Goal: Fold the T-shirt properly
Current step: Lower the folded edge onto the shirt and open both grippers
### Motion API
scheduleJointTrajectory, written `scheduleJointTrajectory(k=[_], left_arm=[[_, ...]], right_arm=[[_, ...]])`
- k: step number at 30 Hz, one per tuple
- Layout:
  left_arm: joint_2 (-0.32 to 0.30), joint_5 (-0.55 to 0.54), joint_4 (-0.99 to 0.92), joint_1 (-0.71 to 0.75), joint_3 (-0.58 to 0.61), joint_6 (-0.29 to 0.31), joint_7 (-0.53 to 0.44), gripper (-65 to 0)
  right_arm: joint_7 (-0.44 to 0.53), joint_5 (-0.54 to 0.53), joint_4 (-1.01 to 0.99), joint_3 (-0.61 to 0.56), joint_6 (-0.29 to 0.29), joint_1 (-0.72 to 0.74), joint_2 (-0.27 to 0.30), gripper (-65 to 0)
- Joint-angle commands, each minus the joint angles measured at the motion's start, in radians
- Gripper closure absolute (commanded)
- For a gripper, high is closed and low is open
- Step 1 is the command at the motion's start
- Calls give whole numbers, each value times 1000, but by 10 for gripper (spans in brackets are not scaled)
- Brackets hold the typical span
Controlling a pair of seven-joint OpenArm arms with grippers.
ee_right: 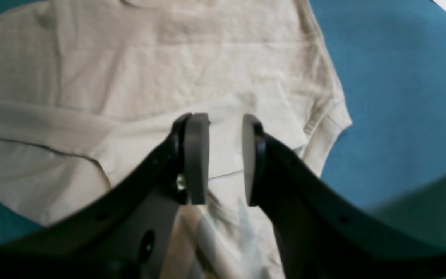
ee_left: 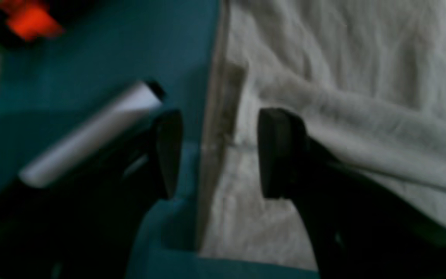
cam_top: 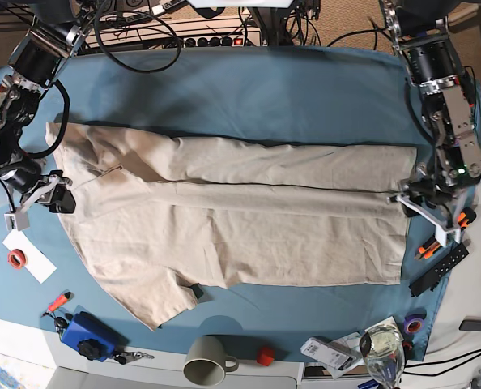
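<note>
Worktop (cam_top: 249, 89) under its blue cloth carries the T-shirt (cam_top: 240, 235), which lies flat across the middle, collar end toward the base view's left and hem toward its right. The far long side is already turned in over the body, so a lengthwise fold line (cam_top: 273, 188) runs from end to end; the near sleeve (cam_top: 155, 296) is spread out toward the front edge.

The left pincer (ee_left: 219, 153) hovers over the hem end, jaws apart, well above the shirt's edge with nothing between them. The right pincer (ee_right: 225, 159) hovers high over the shoulder end, jaws apart by a modest gap, and it holds no cloth either.

The step in hand looks like the move after the first lengthwise fold. To do it well, both arms should stay up so the pads do not drag the turned-in layer, then move to the near long side and take hem and shoulder together. Each should pinch both layers at the edge, and they should lift evenly so the crease stays parallel to the first.

Clutter lines the near edge: a blue box (cam_top: 85, 334), a mug (cam_top: 208, 359), a glass (cam_top: 384, 350), a tape roll (cam_top: 17, 258) and small tools (cam_top: 440, 267) by the hem. The mug and the sleeve lie near each other, so a low sweep there could knock it. Cables (cam_top: 135, 32) trail at the far side, well apart from the shirt.
</note>
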State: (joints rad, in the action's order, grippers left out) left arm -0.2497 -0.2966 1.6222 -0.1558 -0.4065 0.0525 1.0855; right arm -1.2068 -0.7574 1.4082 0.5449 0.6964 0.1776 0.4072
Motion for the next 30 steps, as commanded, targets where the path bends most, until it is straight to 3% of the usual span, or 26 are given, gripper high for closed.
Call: scheduleJointTrajectory(k=[1,13,18,30], left_arm=[[-11,-15,27,-5,-11,0,-3,-314],[19,-208,98,187,-233,43,-12,-314],[20,-270,97,197,-237,100,-13,-314],[29,-318,56,203,-234,125,-31,-314]], right_arm=[[7,-16,19,8,2,22,25,-157],[-40,-16,19,8,2,22,25,-157],[-66,-17,19,8,2,22,25,-157],[-103,-16,19,8,2,22,25,-157]])
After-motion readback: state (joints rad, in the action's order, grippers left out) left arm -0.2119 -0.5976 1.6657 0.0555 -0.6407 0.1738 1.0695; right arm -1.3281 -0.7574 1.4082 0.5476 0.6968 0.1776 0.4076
